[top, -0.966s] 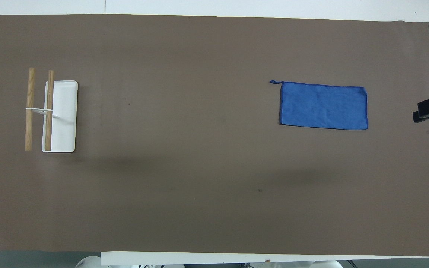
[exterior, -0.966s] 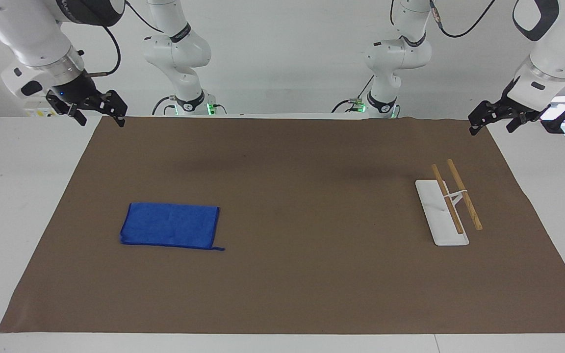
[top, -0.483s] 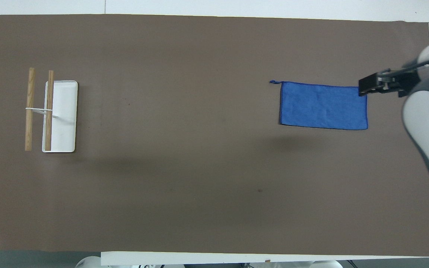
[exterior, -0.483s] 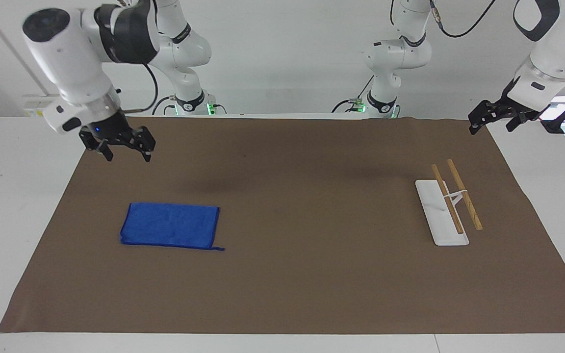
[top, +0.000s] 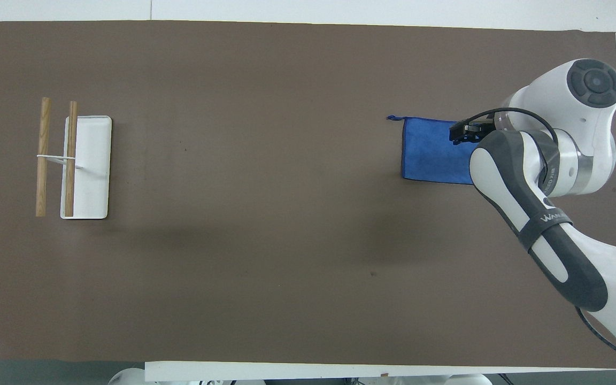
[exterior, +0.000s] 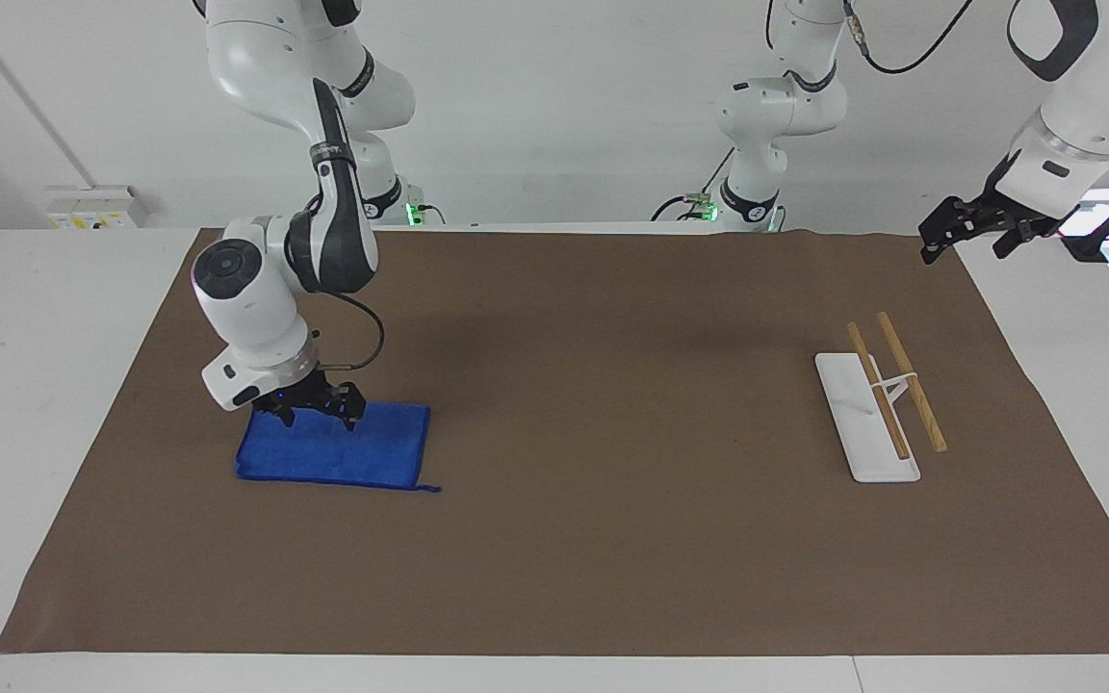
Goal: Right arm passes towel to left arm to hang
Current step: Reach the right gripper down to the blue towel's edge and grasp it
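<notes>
The blue towel [exterior: 362, 454] lies flat on the brown mat toward the right arm's end of the table, its thread tail at the corner farthest from the robots. It also shows in the overhead view [top: 430, 152], partly covered by the arm. My right gripper [exterior: 319, 418] is open, with its fingertips a little above the towel; only its black tip shows in the overhead view [top: 464, 131]. My left gripper [exterior: 963, 248] is open and empty, and waits raised over the mat's corner at the left arm's end.
A towel rack with a white base [exterior: 858, 423] and two wooden bars [exterior: 911, 380] stands on the mat toward the left arm's end; it also shows in the overhead view [top: 87, 166]. The brown mat [exterior: 612, 539] covers most of the white table.
My right arm has swung in from the mat's corner and come down to just above the towel. The towel, the rack and the left arm have not moved.
</notes>
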Action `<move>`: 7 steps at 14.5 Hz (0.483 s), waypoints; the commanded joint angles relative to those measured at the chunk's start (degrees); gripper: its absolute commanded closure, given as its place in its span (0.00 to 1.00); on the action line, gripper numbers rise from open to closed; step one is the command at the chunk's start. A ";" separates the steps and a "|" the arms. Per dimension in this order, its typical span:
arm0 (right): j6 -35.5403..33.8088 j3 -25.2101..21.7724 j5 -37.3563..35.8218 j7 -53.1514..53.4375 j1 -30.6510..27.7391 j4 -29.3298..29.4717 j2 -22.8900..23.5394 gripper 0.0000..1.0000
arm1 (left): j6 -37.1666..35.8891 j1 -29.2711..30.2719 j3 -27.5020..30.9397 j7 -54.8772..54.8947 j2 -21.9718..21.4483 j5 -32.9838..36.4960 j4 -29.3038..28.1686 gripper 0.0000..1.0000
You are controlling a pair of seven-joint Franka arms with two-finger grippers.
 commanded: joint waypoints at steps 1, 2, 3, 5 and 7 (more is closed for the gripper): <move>0.99 0.27 0.32 0.05 -0.54 -2.87 -0.97 0.03 | -0.41 -0.77 0.78 0.51 -0.88 0.74 -0.99 0.00; 1.08 0.27 0.32 -0.03 -0.54 -3.23 -0.62 0.05 | -0.41 -0.77 0.78 0.51 -0.88 0.74 -0.99 0.00; 1.25 0.27 0.41 -0.12 -0.37 -4.10 -0.62 0.08 | -0.41 -0.77 0.78 0.51 -0.88 0.74 -0.99 0.00; 4.22 0.27 0.32 -0.38 -0.36 -5.24 -0.36 0.11 | -0.41 -0.77 0.78 0.51 -0.88 0.74 -0.99 0.00; 5.65 0.27 0.32 -0.39 -0.19 -5.95 0.43 0.12 | -0.41 -0.77 0.78 0.51 -0.88 0.74 -0.99 0.00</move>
